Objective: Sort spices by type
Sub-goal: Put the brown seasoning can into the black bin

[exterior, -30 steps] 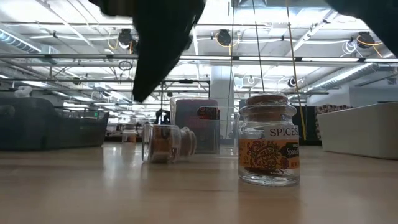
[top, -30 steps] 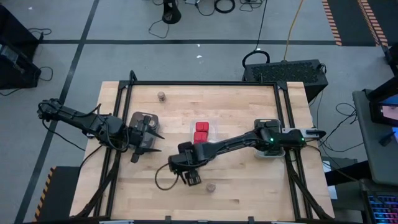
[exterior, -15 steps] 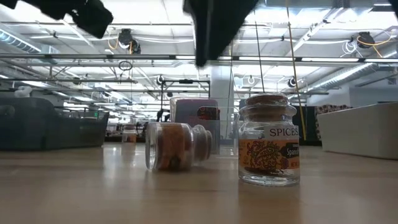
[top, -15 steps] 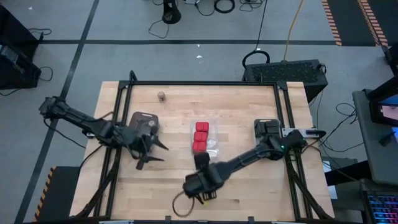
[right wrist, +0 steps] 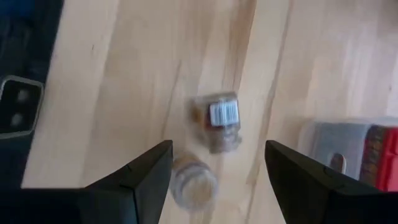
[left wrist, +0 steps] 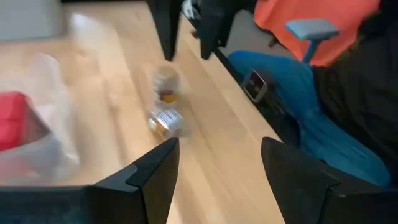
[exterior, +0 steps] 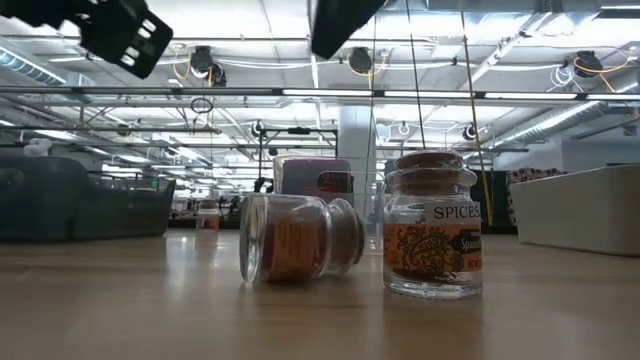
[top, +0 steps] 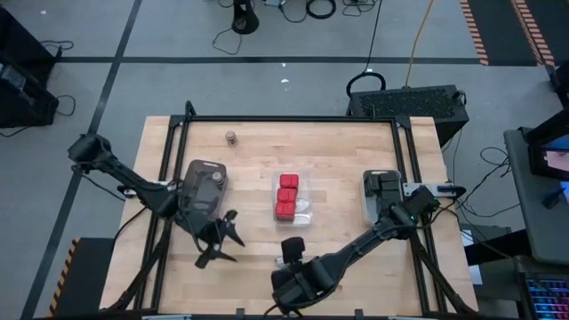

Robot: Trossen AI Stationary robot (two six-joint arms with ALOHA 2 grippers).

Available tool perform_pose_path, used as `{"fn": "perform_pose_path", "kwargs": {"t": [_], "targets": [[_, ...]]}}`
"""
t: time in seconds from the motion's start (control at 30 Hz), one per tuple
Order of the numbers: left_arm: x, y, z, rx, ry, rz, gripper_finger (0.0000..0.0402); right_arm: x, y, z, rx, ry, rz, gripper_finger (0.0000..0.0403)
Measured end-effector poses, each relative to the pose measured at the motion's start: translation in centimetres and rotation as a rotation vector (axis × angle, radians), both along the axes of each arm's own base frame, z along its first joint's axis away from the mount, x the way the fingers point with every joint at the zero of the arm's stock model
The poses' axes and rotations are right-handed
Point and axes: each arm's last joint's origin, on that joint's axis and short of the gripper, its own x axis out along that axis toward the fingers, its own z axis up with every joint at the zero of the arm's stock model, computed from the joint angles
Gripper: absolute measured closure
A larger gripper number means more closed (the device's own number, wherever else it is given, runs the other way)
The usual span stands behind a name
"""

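Note:
Two small round jars with brownish contents stand near the table's near edge. One is upright with a cork lid (exterior: 432,238) (right wrist: 193,180). The other lies on its side (exterior: 300,238) (right wrist: 214,121). My right gripper (right wrist: 217,186) (top: 292,283) hangs open above them, pointing down and touching neither, and its arm hides the upright jar and part of the lying one in the high view. My left gripper (top: 222,244) (left wrist: 217,168) is open over bare table to their left. A third jar (top: 230,137) stands at the far left. Red boxes (top: 286,194) sit in a clear tray.
A grey tray (top: 206,178) lies by the left arm. A white tray holding dark boxes (top: 384,188) sits at the right edge. A seated person (left wrist: 323,93) shows beyond the table's near edge. Bare wood lies between the trays and along the near edge.
My right gripper has moved from the table's middle toward the near edge and risen. The jar lying on its side has rolled toward the near edge. My left gripper has moved from over the grey tray toward the near edge and a little to the right.

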Motion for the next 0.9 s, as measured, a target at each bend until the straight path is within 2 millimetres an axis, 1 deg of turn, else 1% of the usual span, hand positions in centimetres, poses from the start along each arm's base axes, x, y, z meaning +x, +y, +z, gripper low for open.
{"fn": "perform_pose_path", "kwargs": {"t": [0.1,0.2,0.3,0.37,0.47,0.6,0.73,0.9], "targets": [[0.2,-1.3,-0.9,0.010,0.010,-0.011,0.0169,0.5,0.0,-1.4,0.005,-0.011,0.000,0.0165],[0.6,-2.3,-1.2,-0.029,-0.012,-0.005,0.0169,0.9,-0.1,-2.4,0.036,-0.005,-0.001,0.0165],[1.4,-3.2,-2.1,-0.085,-0.011,0.024,0.0169,1.0,-0.2,-2.5,0.083,0.007,0.000,0.0165],[1.9,-3.7,-3.0,-0.085,0.020,0.037,0.0169,1.0,-0.3,-2.6,0.087,0.011,-0.003,0.0165],[2.9,-4.2,-4.3,-0.054,0.059,0.069,0.0169,1.1,-0.3,-2.6,0.088,0.009,-0.012,0.0165],[4.5,-4.4,-5.3,0.015,0.052,0.197,0.0169,0.9,-0.4,-2.6,0.073,0.018,-0.024,0.0165],[5.9,-4.7,-5.7,0.023,0.062,0.242,0.0169,-0.2,-0.3,-1.5,-0.046,-0.021,-0.045,0.0165],[7.4,-5.3,-5.9,-0.032,0.096,0.285,0.0169,-2.7,-0.3,2.2,-0.131,-0.110,-0.121,0.0165]]}}
